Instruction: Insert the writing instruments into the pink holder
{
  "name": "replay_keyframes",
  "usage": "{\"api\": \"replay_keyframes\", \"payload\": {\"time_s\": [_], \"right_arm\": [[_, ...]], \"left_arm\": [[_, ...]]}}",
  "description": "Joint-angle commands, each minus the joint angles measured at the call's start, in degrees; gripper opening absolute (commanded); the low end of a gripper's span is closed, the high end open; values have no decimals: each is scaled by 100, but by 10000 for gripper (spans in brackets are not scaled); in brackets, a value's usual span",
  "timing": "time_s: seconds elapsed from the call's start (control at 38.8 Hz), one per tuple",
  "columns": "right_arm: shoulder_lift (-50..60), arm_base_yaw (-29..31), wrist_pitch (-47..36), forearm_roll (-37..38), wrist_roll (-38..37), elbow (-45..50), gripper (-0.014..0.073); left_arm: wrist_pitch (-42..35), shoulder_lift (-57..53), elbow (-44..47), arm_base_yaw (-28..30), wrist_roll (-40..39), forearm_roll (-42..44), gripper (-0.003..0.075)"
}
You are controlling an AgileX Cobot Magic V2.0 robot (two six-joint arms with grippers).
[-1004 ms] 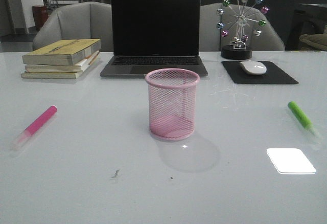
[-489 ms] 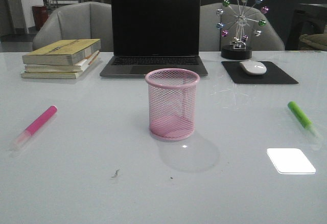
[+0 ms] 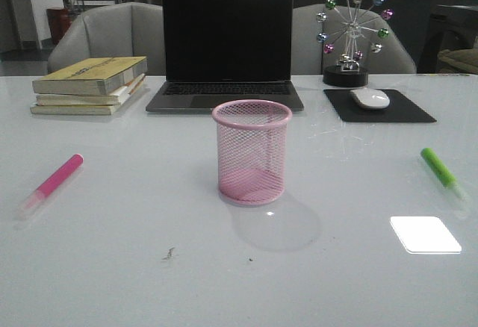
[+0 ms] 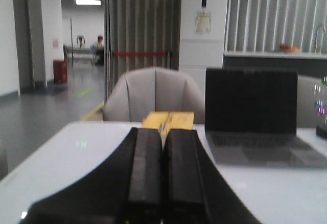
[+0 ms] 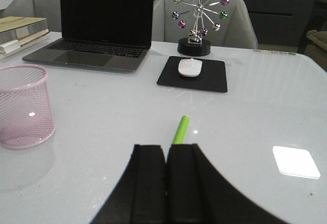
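Nothing moved since earlier front frames; same layout throughout.

Pink holder (image 3: 252,152) upright, centre of bench (image 3: 134,267), empty, just in front of laptop (image 3: 227,47). Also visible in right wrist view (image 5: 24,105).

Pink highlighter (image 3: 52,184) flat on bench at far left, well apart from holder, pale cap toward near edge. Lime green highlighter (image 3: 442,172) flat at far right, well apart from holder, cap end toward near edge.

Left end effector (image 4: 163,175) nearly closed, fingers close together, nothing visible between them; raised above bench, facing book stack (image 4: 168,120) and laptop. Neither highlighter seen in left wrist view.

Right end effector (image 5: 166,183) nearly closed, nothing visible between fingers. Green highlighter (image 5: 181,130) lies on bench well below and ahead of raised fingertips, pointing roughly along finger line; contact not seen.

Neither arm visible in front view.

Background: stack of books (image 3: 89,84) back left, open laptop with dark screen behind holder, white mouse (image 3: 370,98) on black mousepad (image 3: 379,106) back right, ferris-wheel desk toy (image 3: 349,36) behind mousepad. Bright rectangular light reflection (image 3: 425,234) on bench near right, close to green highlighter.
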State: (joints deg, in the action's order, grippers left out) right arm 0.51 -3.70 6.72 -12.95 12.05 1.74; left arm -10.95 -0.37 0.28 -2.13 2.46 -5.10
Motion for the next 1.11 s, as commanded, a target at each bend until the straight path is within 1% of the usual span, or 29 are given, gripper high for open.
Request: {"api": "replay_keyframes", "payload": {"time_s": [0.0,0.08,0.15,0.21,0.28,0.36,0.46,0.64,0.82,0.93,1.08], "right_arm": [[115,0,-1074,-16,29,1,50],[115,0,-1810,-152,-85,-60,50],[115,0,-2651,-166,-164,-194,50],[115,0,-2884,-166,-164,-374,50],[109,0,-2515,-166,-164,-854,50],[8,0,-1808,-166,-159,-1383,50],[-355,0,-1186,-166,-159,-2027,50],[-1191,0,-1069,-166,-159,-2816,50],[-2478,0,-989,-166,-159,-3621,50],[-3254,0,-948,-166,-159,-3933,50],[-4013,0,-672,-166,-159,-3949,50]], "left_arm": [[-1269,-117,-6,6,-56,-13,92],[-1561,-117,-101,6,-56,-13,92],[-1474,-117,-329,6,-56,15,92],[-1311,-117,-599,6,-56,139,92],[-1041,-93,-1065,6,-56,411,92],[-564,37,-1587,6,-56,839,92],[-335,416,-2158,6,-56,971,92],[-335,1198,-2782,6,-56,971,99],[-335,2351,-3391,6,-56,971,198],[-320,3155,-3618,6,-56,971,199],[-88,3891,-3642,6,-56,971,199]]}}
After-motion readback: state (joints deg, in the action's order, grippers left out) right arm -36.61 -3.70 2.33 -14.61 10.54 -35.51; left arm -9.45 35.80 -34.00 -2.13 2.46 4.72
